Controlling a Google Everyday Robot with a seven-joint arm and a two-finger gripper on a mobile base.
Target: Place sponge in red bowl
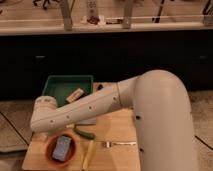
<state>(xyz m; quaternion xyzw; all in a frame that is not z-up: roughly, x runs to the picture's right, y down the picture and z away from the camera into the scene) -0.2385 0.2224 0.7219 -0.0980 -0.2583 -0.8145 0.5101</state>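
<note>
Sponge (62, 149) lies flat inside red bowl (50, 151) at the front-left corner of the wooden board (117, 159); judged placed. Gripper (42, 131) hangs at the forearm's end, just above the bowl's far rim; open or closed, cannot tell. Green tray (51, 83) stands behind and the board edge is close on the left. Clear exit judged straight up.

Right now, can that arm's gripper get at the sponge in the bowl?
Probably yes: the gripper hangs just above the bowl, and the sponge lies uncovered inside, with nothing between them.
</note>
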